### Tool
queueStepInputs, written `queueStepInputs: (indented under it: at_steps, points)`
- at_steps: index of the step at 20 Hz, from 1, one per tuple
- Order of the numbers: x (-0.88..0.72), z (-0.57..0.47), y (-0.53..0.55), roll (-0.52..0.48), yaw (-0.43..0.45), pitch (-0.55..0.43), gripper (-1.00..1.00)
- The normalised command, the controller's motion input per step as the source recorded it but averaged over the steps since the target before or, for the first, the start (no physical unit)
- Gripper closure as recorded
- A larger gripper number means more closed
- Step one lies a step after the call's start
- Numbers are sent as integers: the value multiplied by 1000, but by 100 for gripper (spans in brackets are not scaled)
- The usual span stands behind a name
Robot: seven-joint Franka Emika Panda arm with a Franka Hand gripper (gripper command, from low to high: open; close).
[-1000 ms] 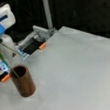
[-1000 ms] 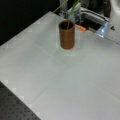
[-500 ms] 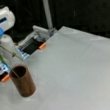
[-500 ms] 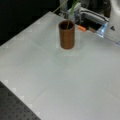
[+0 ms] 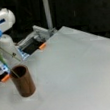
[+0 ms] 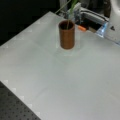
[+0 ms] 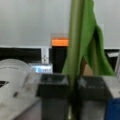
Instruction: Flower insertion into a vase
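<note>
Where you look through the wrist view, gripper [image 7: 73, 93]: two dark fingers [image 7: 53, 92] pinched tight on the flower stem, one on each side of it
Flower stem [image 7: 75, 45]: green, running straight up between the fingers, with a green leaf [image 7: 93, 47] hanging on its right in the wrist view
Stem lower end: in both front views you can see it slanting down into the mouth of the vase [image 6: 67, 34]; how deep it reaches inside, you cannot tell
Vase: dark brown cylinder, upright on the white table [image 6: 62, 82]; in a front view [image 5: 23, 81] it stands at the table's near-left part
Arm: white link with blue parts [image 5: 1, 20] above and to the left of the vase
Orange tab [image 6: 82, 28]: just beyond the vase, at the table edge
Metal frame [image 5: 39, 33]: well apart from the vase, past the table edge
</note>
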Motion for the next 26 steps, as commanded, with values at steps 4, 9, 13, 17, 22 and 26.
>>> queueStepInputs:
  at_steps: [4,9,13,17,22,26]
  points:
    - [-240,16,-55,-110,161,279,100]
    - [37,90,-131,-100,174,492,100]
    - [296,79,-193,-77,137,537,100]
    - [377,116,-222,2,89,518,100]
    - [366,168,-212,51,34,515,100]
    - [351,167,-162,118,-23,529,100]
